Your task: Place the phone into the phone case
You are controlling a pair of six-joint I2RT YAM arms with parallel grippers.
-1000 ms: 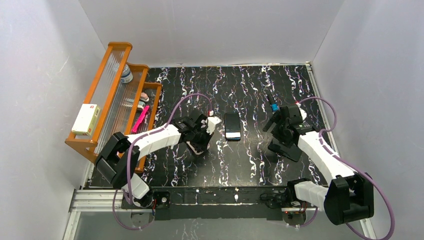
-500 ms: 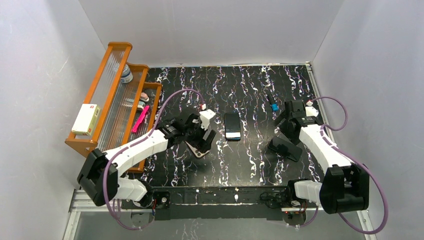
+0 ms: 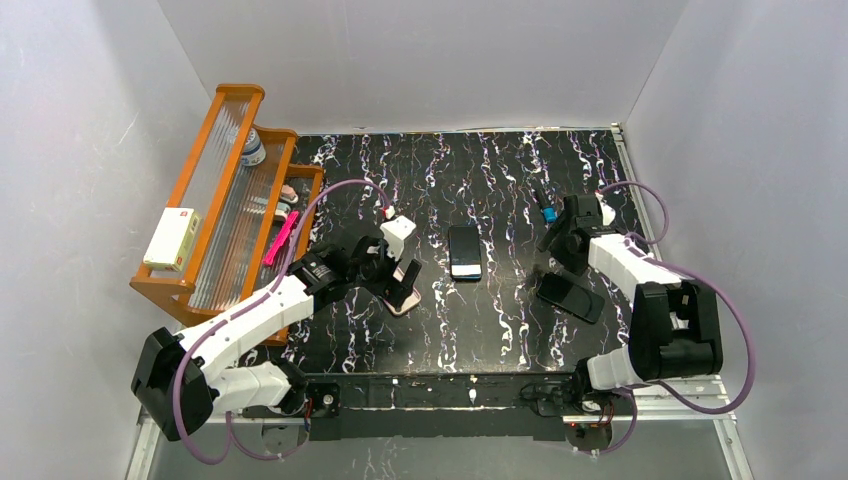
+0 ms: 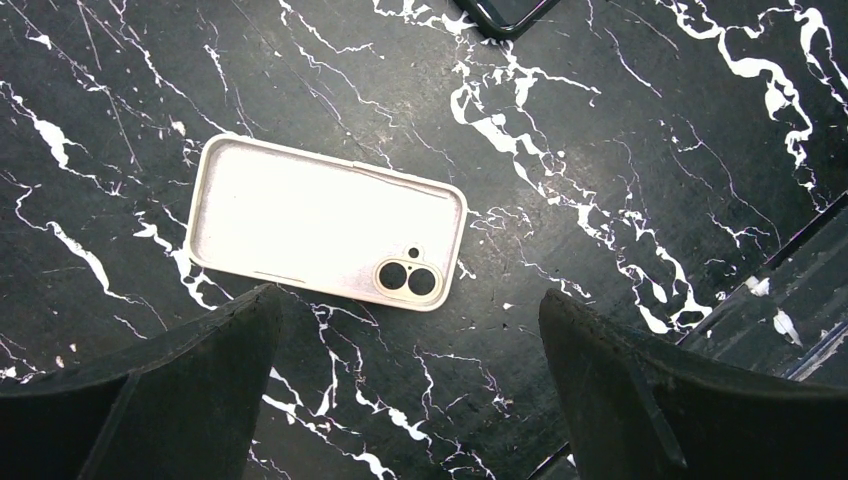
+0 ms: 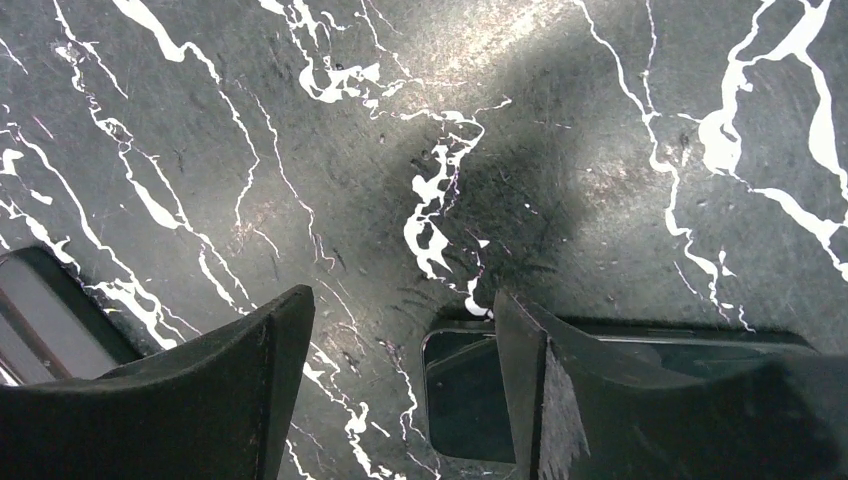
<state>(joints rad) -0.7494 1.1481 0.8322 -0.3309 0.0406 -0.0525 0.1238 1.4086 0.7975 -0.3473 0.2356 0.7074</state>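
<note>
The pale beige-pink phone case (image 4: 325,222) lies flat on the black marbled table, open side up, with its camera cutout at the lower right in the left wrist view. My left gripper (image 4: 408,295) hangs just above and beside it, open and holding nothing. From above, the phone case (image 3: 403,296) lies right by the left gripper (image 3: 386,266). A glossy flat black slab (image 3: 464,252) lies mid-table and a second one (image 3: 570,296) lies by the right arm; I cannot tell which is the phone. My right gripper (image 5: 400,295) is open, one finger over that second slab's (image 5: 465,400) corner.
A wooden rack (image 3: 215,205) stands along the left wall, holding a white box (image 3: 171,239), a pink item (image 3: 282,238) and a bottle (image 3: 253,148). A small blue object (image 3: 547,213) lies behind the right gripper. White walls enclose the table on three sides.
My left gripper opened and let go of the phone case, which now lies flat as the arm rose. The right arm swung back and right, its jaws narrowing.
</note>
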